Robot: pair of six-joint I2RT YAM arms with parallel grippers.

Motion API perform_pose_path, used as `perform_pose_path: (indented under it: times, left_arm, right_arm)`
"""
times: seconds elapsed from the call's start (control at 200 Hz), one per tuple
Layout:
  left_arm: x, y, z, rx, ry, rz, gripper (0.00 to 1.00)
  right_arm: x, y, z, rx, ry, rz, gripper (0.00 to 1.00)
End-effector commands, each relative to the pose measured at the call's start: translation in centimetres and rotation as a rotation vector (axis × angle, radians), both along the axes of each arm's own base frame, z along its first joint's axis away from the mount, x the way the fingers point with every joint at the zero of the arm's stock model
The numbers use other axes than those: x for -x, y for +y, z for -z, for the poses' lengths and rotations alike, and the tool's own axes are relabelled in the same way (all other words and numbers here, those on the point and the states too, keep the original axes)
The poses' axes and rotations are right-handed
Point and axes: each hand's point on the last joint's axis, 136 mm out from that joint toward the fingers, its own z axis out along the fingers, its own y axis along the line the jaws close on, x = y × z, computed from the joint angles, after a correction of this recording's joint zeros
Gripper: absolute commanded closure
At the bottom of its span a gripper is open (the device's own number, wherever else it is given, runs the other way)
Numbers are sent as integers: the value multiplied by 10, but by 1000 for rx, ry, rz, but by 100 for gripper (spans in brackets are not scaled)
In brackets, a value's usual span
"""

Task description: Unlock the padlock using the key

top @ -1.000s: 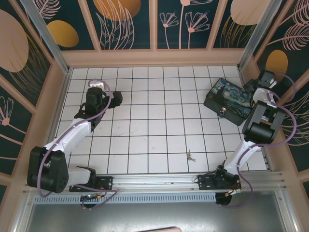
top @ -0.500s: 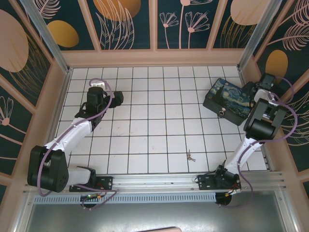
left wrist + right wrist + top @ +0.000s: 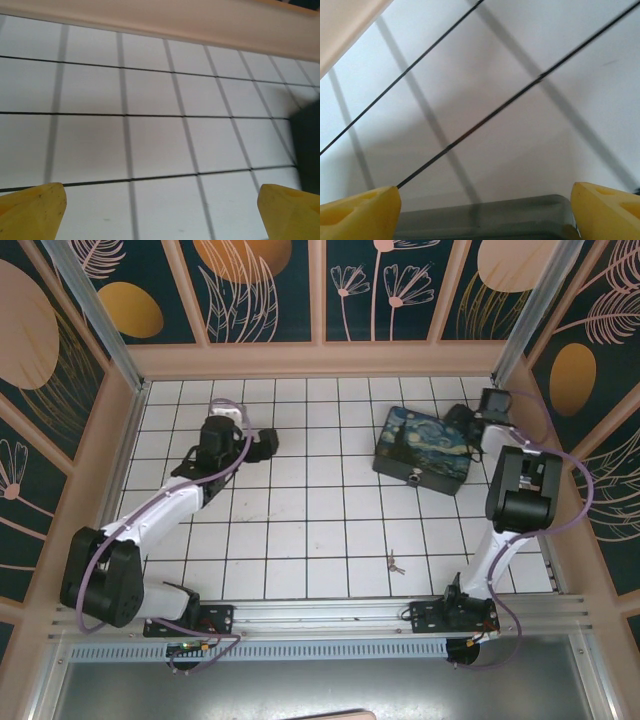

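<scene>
the tiled bench (image 3: 300, 530) is the biggest thing here, white squares walled in by painted panels. on it, far and to the right of the middle, sits the painted box (image 3: 420, 445). its lid is down, so i cannot see what it holds. a small pale fitting hangs at its near side. i take it for the padlock (image 3: 412, 478), though it is too small to be sure.

my right pincer (image 3: 482, 211) is spread wide at the box's far right edge. in my right wrist view the grey rim of the box runs between the two yellow tips, with bare tiles beyond, and nothing is pinched. i judge it sits there to steady or nudge the box, so the lock side faces the near edge where a key can reach it.

my left pincer (image 3: 160, 210) is also spread wide with nothing between the tips. it hangs over bare tiles on the far left, well apart from the box, and seems placed to be free for the pick-up.

the key (image 3: 396, 562), the smallest thing, lies flat on the bench close to the near edge, right of the middle. it is nearer than the box and well apart from both pincers. it is not yet picked up, so the unlocking has not begun.
</scene>
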Motion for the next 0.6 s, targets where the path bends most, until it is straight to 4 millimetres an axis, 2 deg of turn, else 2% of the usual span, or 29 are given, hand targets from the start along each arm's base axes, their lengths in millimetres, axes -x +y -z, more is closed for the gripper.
perform_pose_path:
  times: [0.0,0.205,0.255,0.36,0.425,0.48,0.591]
  left_arm:
    - [11,-44,9,104,78,117,2]
    - [12,-87,21,205,152,232,3]
    - [12,-92,25,207,170,244,3]
    - [12,-90,38,188,204,217,4]
    - [12,-89,39,194,210,206,4]
    - [12,-91,41,198,217,206,4]
    - [12,-91,42,196,219,198,5]
  right_arm:
    - [-4,60,-2,-64,0,-81,12]
    - [-6,154,-4,-88,-39,-273,11]
    - [-4,171,-4,-88,-46,-304,11]
    - [4,204,-1,-94,-29,-360,11]
    - [8,220,-3,-86,-35,-387,11]
    - [10,225,-4,-77,-36,-392,10]
    - [6,217,-17,-75,-60,-366,9]
